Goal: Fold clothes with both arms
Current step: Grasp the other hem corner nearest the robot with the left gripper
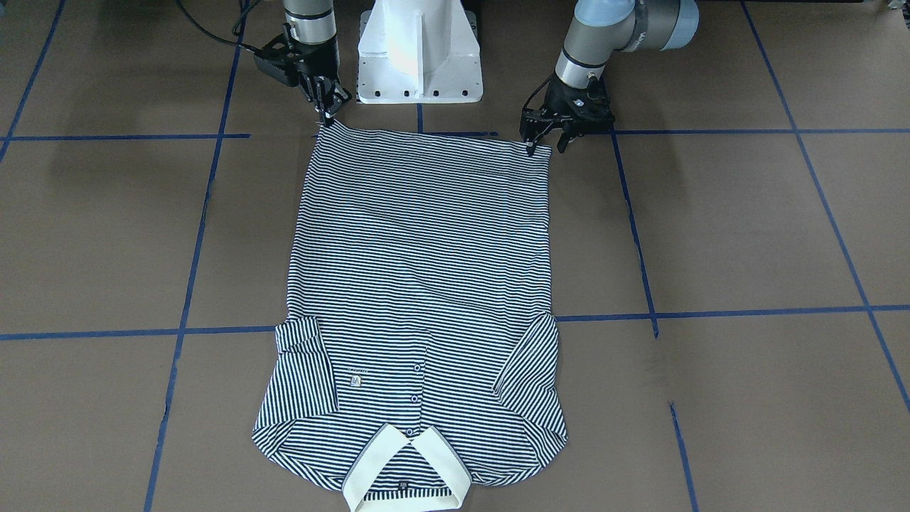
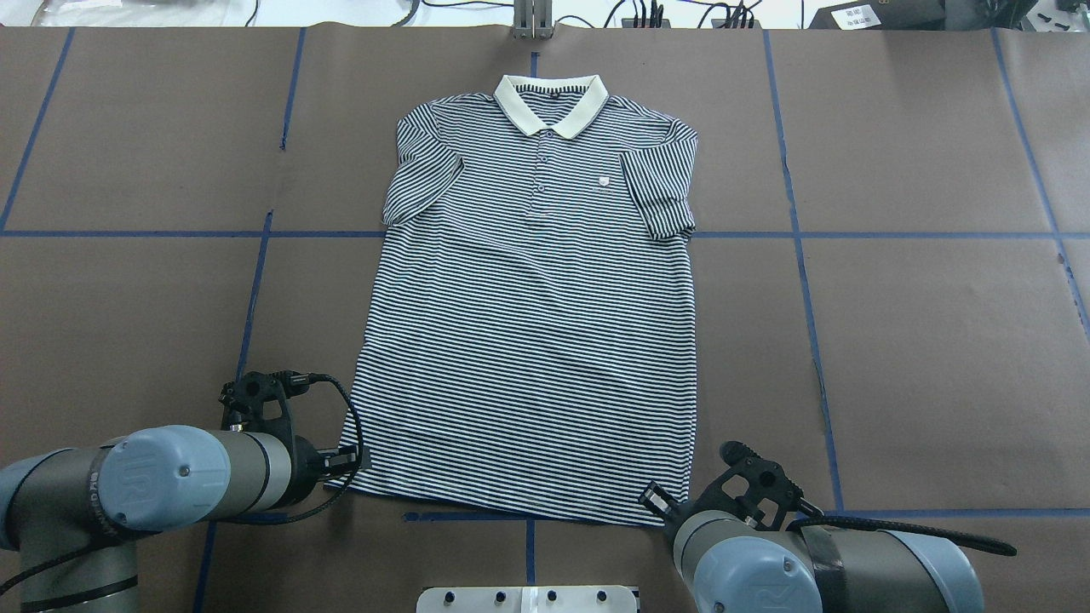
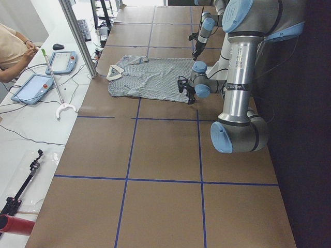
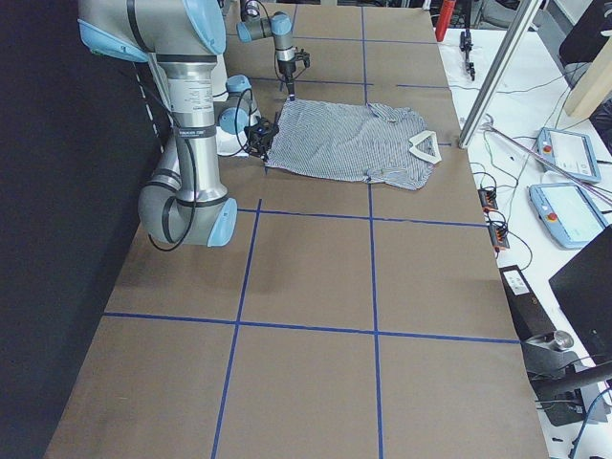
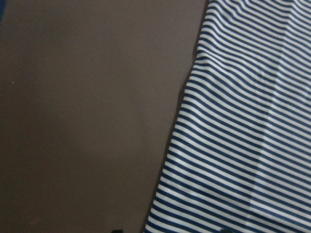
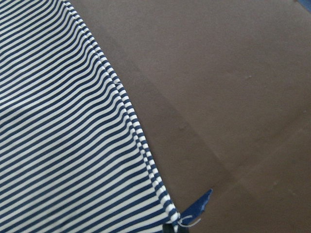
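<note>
At shirt (image 1: 419, 249) hem corners, left hand (image 1: 546, 144) and right hand (image 1: 327, 114), downturned.

Wide open stretches of brown table (image 2: 920, 340) on either side of the polo shirt (image 2: 536, 323), narrow strip past its collar ending at a metal post (image 2: 532, 19), white pedestal (image 1: 419, 57) near its hem, left gripper (image 1: 547, 140) and right gripper (image 1: 325, 107) at the hem corners.
</note>
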Tool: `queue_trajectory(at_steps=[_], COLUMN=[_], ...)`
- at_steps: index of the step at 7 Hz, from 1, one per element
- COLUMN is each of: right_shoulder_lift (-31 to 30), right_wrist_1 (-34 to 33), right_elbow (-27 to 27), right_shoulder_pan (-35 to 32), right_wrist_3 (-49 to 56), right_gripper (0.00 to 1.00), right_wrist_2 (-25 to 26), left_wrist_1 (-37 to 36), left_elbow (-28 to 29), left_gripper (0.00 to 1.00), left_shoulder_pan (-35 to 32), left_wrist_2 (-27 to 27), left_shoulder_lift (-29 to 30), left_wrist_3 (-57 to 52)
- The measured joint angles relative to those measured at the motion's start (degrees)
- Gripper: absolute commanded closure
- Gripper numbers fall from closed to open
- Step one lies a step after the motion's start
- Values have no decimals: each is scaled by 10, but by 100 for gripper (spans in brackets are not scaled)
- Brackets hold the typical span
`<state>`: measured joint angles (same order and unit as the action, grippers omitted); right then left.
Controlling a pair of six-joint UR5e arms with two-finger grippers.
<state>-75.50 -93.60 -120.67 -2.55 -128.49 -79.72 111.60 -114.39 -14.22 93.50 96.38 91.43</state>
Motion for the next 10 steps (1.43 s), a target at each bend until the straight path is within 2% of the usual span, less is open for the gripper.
queue_trajectory(at_steps=[1, 5, 8, 10], right_shoulder_lift=[0, 1, 0, -9], right_wrist_1=[0, 0, 0, 0], right_elbow=[0, -3, -4, -19], right_shoulder_pan=[0, 0, -1, -2], right_wrist_3=[0, 0, 0, 0], right_gripper=[100, 100, 100, 100], right_wrist_2=[0, 0, -1, -2], left_wrist_1=[0, -1, -1, -13], left_elbow=[1, 3, -3, -26], left_gripper=[42, 100, 100, 100], left_shoulder_pan=[3, 6, 6, 22], left_wrist_2=[0, 1, 3, 12], left_shoulder_lift=[-1, -5, -7, -5], left_wrist_3=[2, 3, 4, 28])
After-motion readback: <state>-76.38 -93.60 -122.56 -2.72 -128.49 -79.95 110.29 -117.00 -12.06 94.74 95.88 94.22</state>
